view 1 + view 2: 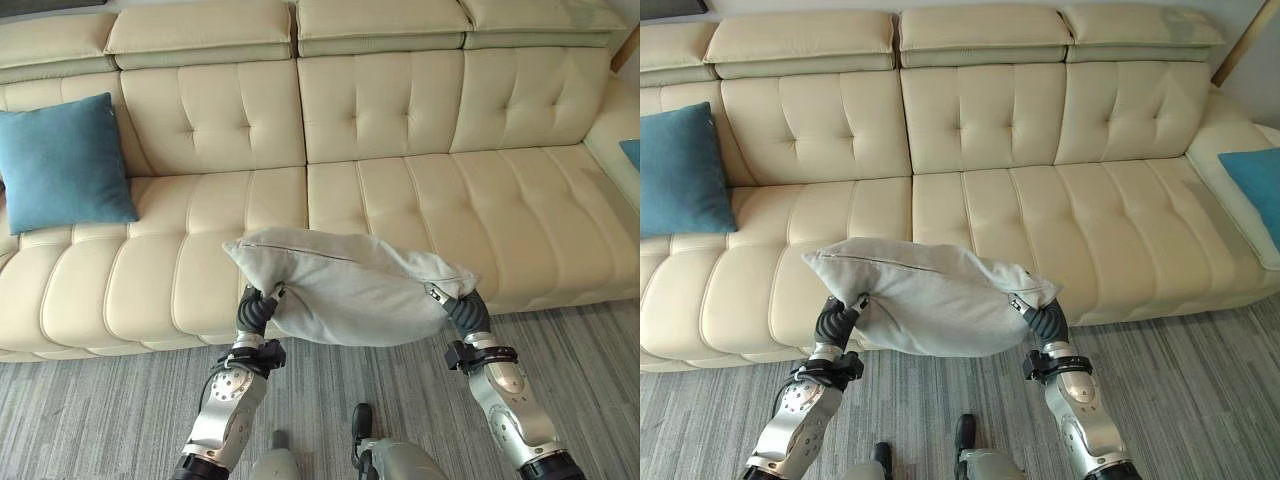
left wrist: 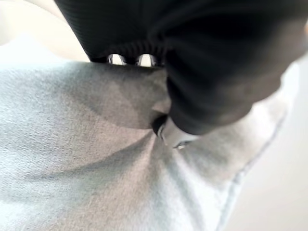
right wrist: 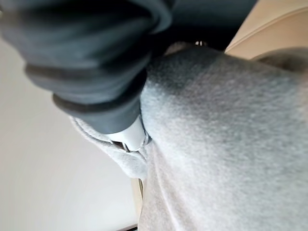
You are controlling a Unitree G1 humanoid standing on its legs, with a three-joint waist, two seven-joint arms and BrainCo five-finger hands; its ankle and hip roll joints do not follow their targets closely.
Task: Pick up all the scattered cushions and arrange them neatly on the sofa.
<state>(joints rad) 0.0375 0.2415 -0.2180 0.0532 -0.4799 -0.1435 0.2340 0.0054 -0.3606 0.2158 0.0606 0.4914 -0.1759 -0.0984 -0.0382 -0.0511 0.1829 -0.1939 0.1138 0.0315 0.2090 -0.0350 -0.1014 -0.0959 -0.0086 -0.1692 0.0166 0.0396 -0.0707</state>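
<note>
Both hands, left hand (image 1: 262, 305) and right hand (image 1: 462, 303), pinch the grey cushion (image 1: 350, 288) just before the sofa (image 1: 420, 200). The soft cover could slip out, dropping it short of the seat.

Both eye views look steeply down from the robot's head at the cream sofa (image 1: 400, 200) and the striped grey carpet (image 1: 100, 410) before it, facing the backrest. They share the seat, the grey cushion (image 1: 930, 295) and the blue cushion (image 1: 62, 165) at the left; the right eye view reaches further right, taking in another blue cushion (image 1: 1255, 185). Each wrist view looks along its own hand from very close, pressed against the grey cushion's fabric.
</note>
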